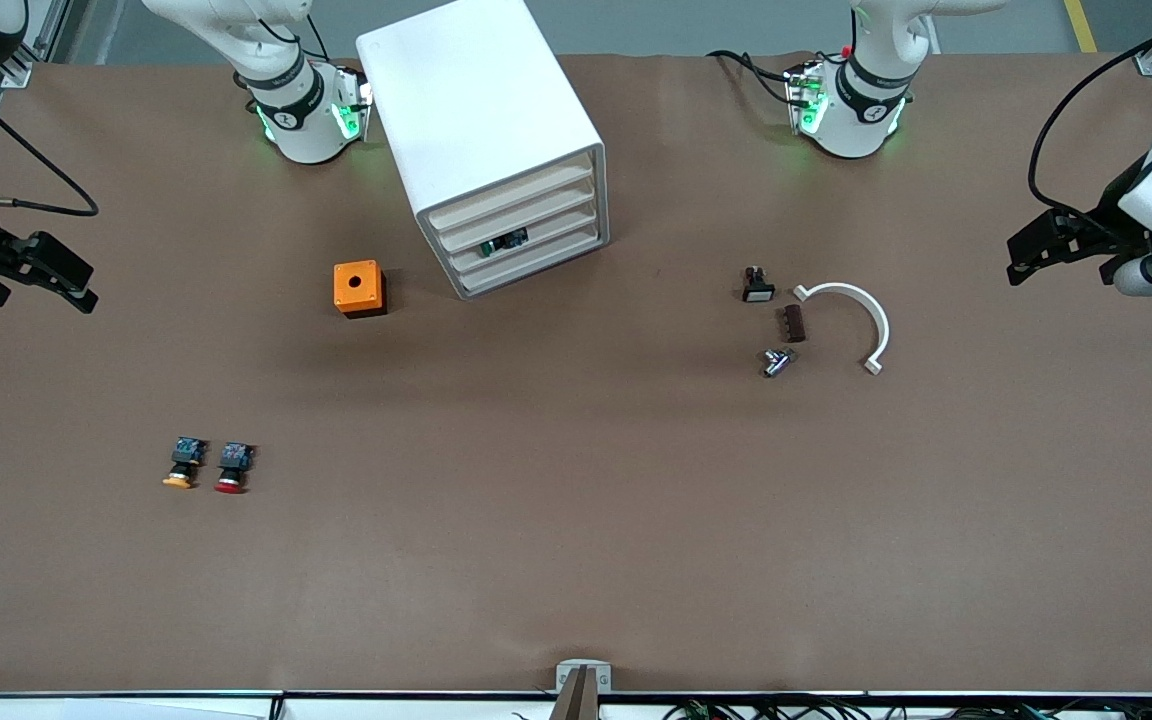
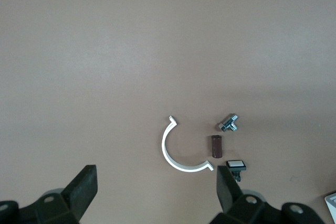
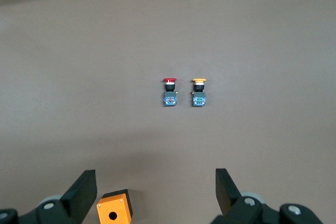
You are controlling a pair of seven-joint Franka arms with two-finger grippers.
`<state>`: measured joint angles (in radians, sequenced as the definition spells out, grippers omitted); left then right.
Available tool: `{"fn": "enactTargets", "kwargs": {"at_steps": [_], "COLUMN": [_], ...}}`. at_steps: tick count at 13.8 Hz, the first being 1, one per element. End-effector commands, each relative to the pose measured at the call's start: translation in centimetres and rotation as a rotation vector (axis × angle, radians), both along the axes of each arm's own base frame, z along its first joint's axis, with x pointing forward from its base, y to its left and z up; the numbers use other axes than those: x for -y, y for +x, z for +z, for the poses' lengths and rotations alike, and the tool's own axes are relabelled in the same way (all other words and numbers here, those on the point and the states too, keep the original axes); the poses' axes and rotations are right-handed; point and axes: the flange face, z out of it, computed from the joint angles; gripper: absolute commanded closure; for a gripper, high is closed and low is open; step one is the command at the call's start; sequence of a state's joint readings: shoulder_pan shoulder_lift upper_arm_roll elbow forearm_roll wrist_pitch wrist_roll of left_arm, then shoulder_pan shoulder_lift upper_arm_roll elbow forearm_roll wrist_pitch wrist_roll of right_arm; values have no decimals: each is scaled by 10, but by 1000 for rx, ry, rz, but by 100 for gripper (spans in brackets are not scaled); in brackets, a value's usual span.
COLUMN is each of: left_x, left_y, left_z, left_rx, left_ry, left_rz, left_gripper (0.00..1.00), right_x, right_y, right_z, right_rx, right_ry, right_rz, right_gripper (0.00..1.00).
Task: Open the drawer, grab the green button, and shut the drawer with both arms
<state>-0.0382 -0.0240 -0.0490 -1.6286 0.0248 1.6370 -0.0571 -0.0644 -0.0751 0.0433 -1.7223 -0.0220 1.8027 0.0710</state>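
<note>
The white cabinet (image 1: 481,120) stands between the two arm bases, with four cream-fronted drawers (image 1: 546,238) that all look pushed in. A small dark and green thing, seemingly the button (image 1: 504,242), shows at the front of the third drawer from the top. My right gripper (image 1: 71,280) is open and empty above the table at the right arm's end; in the right wrist view (image 3: 156,192) its fingers stand wide apart. My left gripper (image 1: 1021,260) is open and empty above the left arm's end, also wide open in the left wrist view (image 2: 156,192).
An orange box with a round hole (image 1: 359,288) sits beside the cabinet. A yellow-capped button (image 1: 182,463) and a red-capped button (image 1: 233,467) lie nearer the camera. A white curved clamp (image 1: 854,315), a brown block (image 1: 794,323), a metal fitting (image 1: 776,361) and a white-capped switch (image 1: 757,285) lie toward the left arm's end.
</note>
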Motion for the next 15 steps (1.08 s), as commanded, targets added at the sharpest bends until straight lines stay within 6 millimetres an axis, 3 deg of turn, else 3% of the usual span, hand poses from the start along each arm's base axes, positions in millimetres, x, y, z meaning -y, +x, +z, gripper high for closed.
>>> {"fn": "enactTargets", "kwargs": {"at_steps": [1, 5, 7, 10, 15], "left_x": [2, 1, 3, 1, 10], "left_y": [2, 2, 6, 20, 49], "left_z": [3, 3, -6, -38, -119], "left_rx": [-1, -2, -20, -76, -205], "left_ry": [-8, -21, -18, -16, -8], "left_rz": [0, 6, 8, 16, 11], "left_gripper": [0, 0, 0, 0, 0], "right_x": [0, 0, 0, 0, 0], "right_y": [-2, -2, -2, -2, -2], "right_z": [2, 2, 2, 2, 2], "right_rx": [3, 3, 3, 3, 3], "right_ry": [-18, -18, -18, -18, -18], "right_rz": [7, 7, 7, 7, 7], "right_gripper": [0, 0, 0, 0, 0]}}
